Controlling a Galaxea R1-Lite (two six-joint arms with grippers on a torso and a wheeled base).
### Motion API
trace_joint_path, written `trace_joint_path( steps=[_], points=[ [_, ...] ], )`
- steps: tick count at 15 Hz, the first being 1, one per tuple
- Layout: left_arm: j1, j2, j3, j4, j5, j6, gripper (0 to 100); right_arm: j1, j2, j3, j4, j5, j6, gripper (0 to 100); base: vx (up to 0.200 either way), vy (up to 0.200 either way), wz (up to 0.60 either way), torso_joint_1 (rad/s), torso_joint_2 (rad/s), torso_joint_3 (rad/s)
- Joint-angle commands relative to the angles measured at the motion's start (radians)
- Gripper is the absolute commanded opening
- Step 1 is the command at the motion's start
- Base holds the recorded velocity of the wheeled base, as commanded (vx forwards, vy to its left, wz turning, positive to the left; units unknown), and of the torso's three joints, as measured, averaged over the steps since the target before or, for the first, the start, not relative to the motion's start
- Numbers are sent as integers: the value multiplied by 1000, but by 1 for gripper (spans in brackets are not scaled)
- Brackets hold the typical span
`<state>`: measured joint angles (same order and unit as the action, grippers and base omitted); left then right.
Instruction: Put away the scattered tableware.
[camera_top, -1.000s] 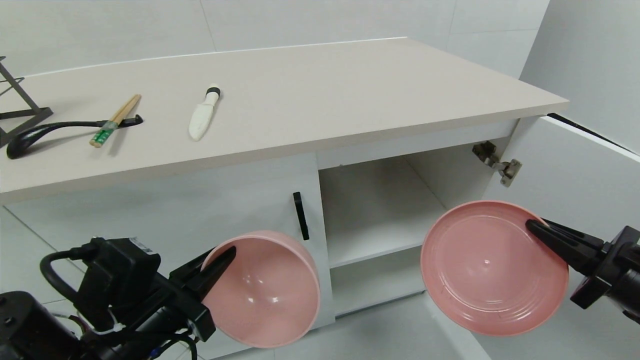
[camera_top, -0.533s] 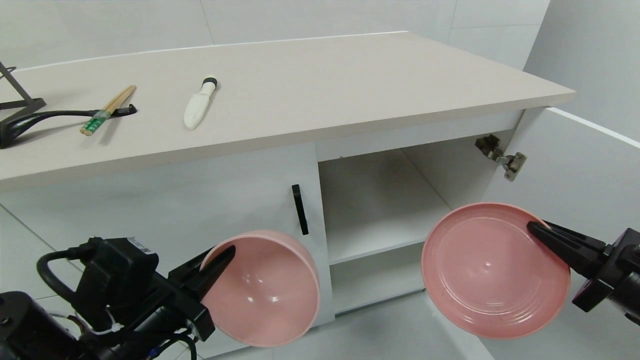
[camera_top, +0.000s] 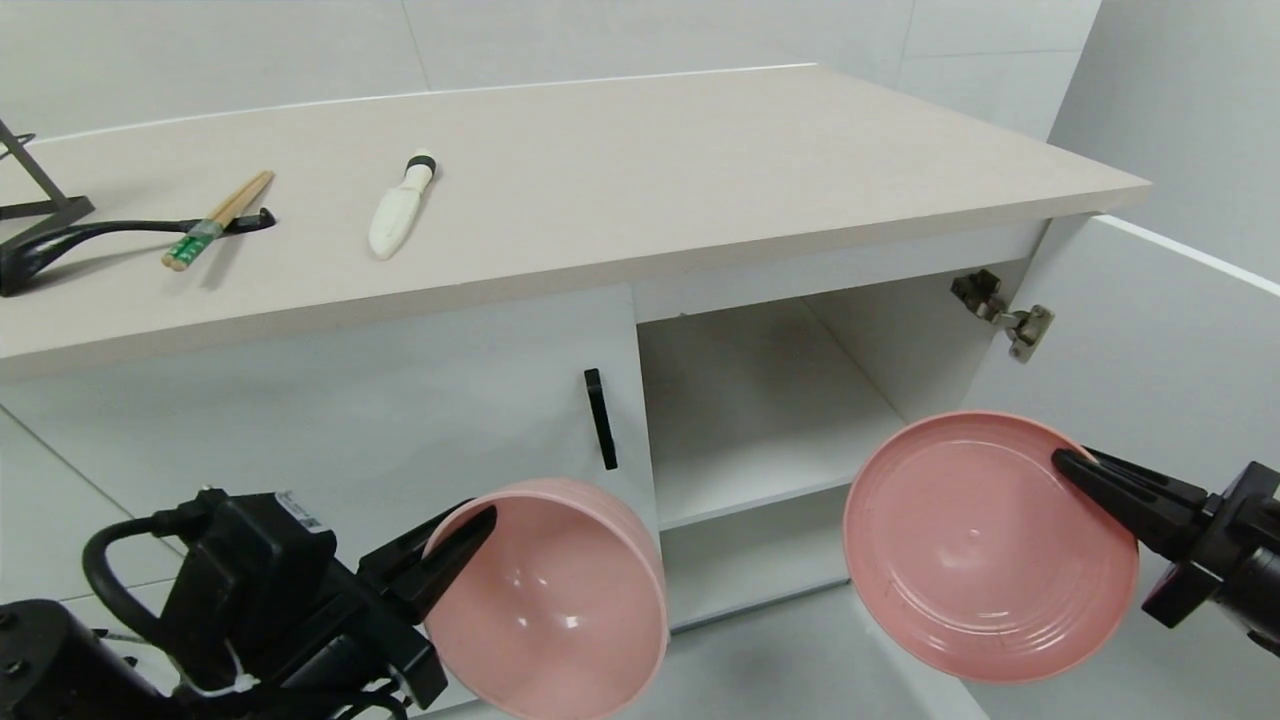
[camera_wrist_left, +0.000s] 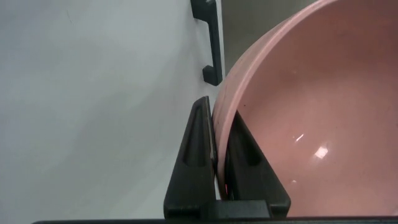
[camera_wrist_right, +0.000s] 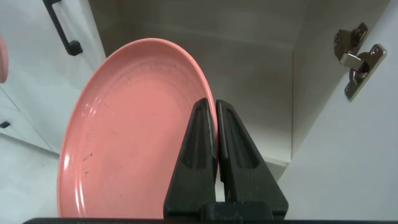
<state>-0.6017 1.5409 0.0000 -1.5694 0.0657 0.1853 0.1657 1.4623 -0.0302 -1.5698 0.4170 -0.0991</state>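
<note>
My left gripper is shut on the rim of a pink bowl, held low in front of the closed left cabinet door. My right gripper is shut on the rim of a pink plate, held tilted before the open cabinet compartment. On the countertop at the far left lie wooden chopsticks, a black ladle and a cream spatula.
The right cabinet door stands swung open, its hinge near the plate. A shelf splits the open compartment. A black handle sits on the closed door. A black rack's foot shows at the counter's far left.
The head camera tilted slightly between the earliest frame and now. My left gripper with the bowl has shifted right. The plate sits about where it was.
</note>
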Motion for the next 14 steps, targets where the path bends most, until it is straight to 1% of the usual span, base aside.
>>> trace_joint_path(
  steps=[1,5,10,12,14],
  points=[
    [-3,-10,0,-1,0,0,0,0,13,1,-1,0,-1,0,0,-200,0,-7,7,7],
    [-3,-13,0,-1,0,0,0,0,18,0,-1,0,-1,0,0,0,0,0,0,0],
    [-4,-16,0,-1,0,2,0,0,75,-16,-1,0,-1,0,0,0,0,0,0,0],
    [-4,-19,0,-1,0,2,0,0,95,-25,-1,0,-1,0,0,-200,0,0,0,5],
    [-6,-21,0,-1,0,2,0,0,127,-22,-1,2,-4,0,0,0,0,0,0,0]
  ],
)
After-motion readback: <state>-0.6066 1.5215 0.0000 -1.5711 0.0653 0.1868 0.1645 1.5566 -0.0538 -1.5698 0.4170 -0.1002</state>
